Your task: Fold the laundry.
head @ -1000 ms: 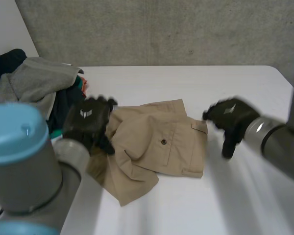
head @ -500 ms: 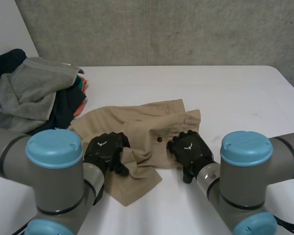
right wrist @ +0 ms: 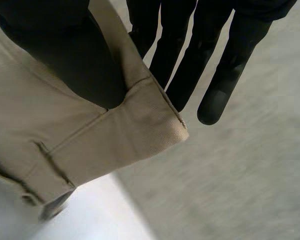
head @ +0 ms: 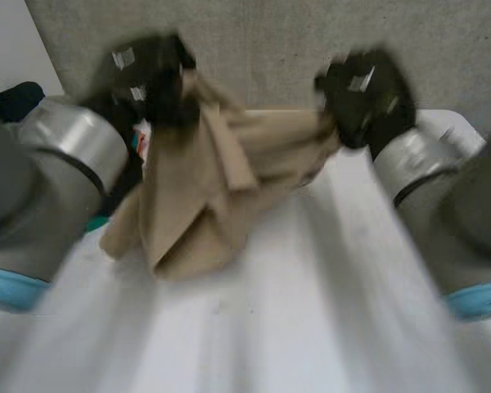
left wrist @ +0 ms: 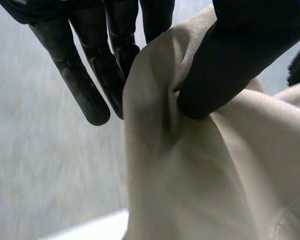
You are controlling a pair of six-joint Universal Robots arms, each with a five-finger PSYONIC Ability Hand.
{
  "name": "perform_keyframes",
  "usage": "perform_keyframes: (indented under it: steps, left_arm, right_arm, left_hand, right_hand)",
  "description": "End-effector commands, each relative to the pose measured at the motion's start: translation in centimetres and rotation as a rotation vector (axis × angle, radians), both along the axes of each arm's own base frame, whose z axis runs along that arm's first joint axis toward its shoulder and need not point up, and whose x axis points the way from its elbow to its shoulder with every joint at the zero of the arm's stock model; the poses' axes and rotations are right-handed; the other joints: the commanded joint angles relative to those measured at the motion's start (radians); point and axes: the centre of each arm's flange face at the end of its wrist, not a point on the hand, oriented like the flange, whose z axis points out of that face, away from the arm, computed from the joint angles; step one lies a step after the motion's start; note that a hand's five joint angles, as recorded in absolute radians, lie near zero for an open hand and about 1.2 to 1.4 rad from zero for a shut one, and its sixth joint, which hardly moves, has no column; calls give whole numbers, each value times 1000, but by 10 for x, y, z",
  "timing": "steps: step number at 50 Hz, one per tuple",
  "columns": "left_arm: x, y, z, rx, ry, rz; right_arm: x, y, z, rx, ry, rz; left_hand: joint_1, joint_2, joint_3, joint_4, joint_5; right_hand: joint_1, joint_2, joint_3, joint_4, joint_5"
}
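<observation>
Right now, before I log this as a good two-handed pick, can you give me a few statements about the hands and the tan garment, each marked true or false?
1. The left hand pinches the tan garment between thumb and fingers. True.
2. The tan garment lies spread flat on the table. False: it hangs bunched between the two hands, held up above the table.
3. The right hand is open and clear of the cloth. False: its thumb and fingers pinch a stitched corner of the garment.
4. Both hands are held high, in front of the grey wall behind the table. True.
</observation>
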Motion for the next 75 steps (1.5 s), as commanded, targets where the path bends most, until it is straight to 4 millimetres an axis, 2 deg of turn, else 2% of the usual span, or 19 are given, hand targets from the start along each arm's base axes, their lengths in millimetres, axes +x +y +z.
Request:
perform_keyframes:
  steps: [1, 7, 13, 17, 23, 27, 28, 29, 32, 34, 37, 43, 51, 56, 63, 64, 66, 70, 75]
  left_arm:
    - [18, 40, 107, -242, 115, -61]
    - [32, 61, 152, -363, 186, -58]
    - [20, 42, 133, -307, 151, -60]
    - [1, 10, 88, -191, 80, -68]
    - [-10, -59, 8, -12, -23, -23]
    - [-20, -109, -63, 66, -72, -14]
    - [-20, -109, -63, 66, -72, -14]
    - [-28, -125, -85, 62, -73, -26]
    - [-32, -153, -114, 26, -69, -13]
    - [-27, -171, -119, -15, -61, 11]
    - [-19, -192, -114, -84, -35, 50]
    - [-13, -198, -101, -133, -11, 84]
    - [5, -161, -66, -105, -12, 149]
    - [18, -99, -59, 13, -83, 125]
    - [28, -8, -96, 222, -296, 40]
    - [27, 23, -107, 262, -358, -13]
    - [27, 55, -122, 293, -419, -77]
    - [28, 98, -144, 330, -496, -171]
    - [32, 126, -169, 401, -566, -233]
  right_arm:
    - [-25, 25, 104, -124, -121, 19]
    - [-36, 36, 157, -230, -222, 18]
    - [-36, 31, 162, -240, -235, 11]
    - [-27, 6, 134, -152, -214, 1]
    - [-15, -54, 54, 83, -188, -38]
    - [-3, -89, -9, 216, -175, -58]
    - [0, -95, -20, 229, -172, -64]
    - [4, -106, -41, 245, -176, -78]
    - [15, -123, -69, 200, -211, -91]
    - [22, -136, -79, 120, -262, -80]
    - [28, -148, -84, 22, -296, -59]
    - [31, -151, -82, -24, -306, -27]
    - [14, -118, -41, 68, -244, -14]
    - [-3, -98, -43, 178, -123, -2]
    - [-48, -71, -91, 433, 169, -54]
    - [-52, -66, -97, 463, 200, -56]
    - [-60, -54, -116, 543, 280, -47]
    - [-72, -37, -142, 632, 364, -36]
    - [-79, -30, -160, 658, 371, 16]
  left_hand:
    - [253, 203, 210, 199, 246]
    - [253, 203, 210, 199, 246]
    - [253, 203, 210, 199, 246]
    - [253, 203, 210, 199, 246]
    - [253, 203, 210, 199, 246]
    - [253, 203, 210, 199, 246]
    - [253, 203, 210, 199, 246]
    - [253, 203, 210, 199, 246]
    - [236, 186, 192, 182, 229]
    - [-138, -189, -182, -193, -145]
    - [-965, -1015, -1009, -1019, -972]
    - [-962, -1012, -1006, -1016, -969]
    - [-938, -988, -982, -992, -945]
    - [-885, -936, -929, -940, -892]
    - [-756, -807, -800, -811, -763]
    - [-698, -748, -742, -752, -705]
    - [-654, -704, -698, -708, -661]
    - [-539, -589, -583, -593, -546]
    - [-518, -568, -562, -573, -525]
  right_hand:
    - [268, 223, 214, 200, 225]
    - [268, 223, 214, 200, 225]
    - [268, 223, 214, 200, 225]
    - [268, 223, 214, 200, 225]
    - [268, 223, 214, 200, 225]
    - [268, 223, 214, 200, 225]
    - [268, 223, 214, 200, 225]
    - [268, 223, 214, 200, 225]
    - [268, 223, 214, 200, 225]
    - [179, 134, 125, 110, 136]
    - [-928, -974, -983, -997, -972]
    - [-953, -999, -1008, -1022, -997]
    - [-953, -999, -1008, -1022, -997]
    - [-953, -999, -1008, -1022, -997]
    - [-797, -842, -851, -865, -840]
    - [-762, -807, -816, -830, -805]
    - [-653, -698, -707, -721, -696]
    - [-448, -493, -502, -516, -491]
    - [-359, -405, -413, -428, -403]
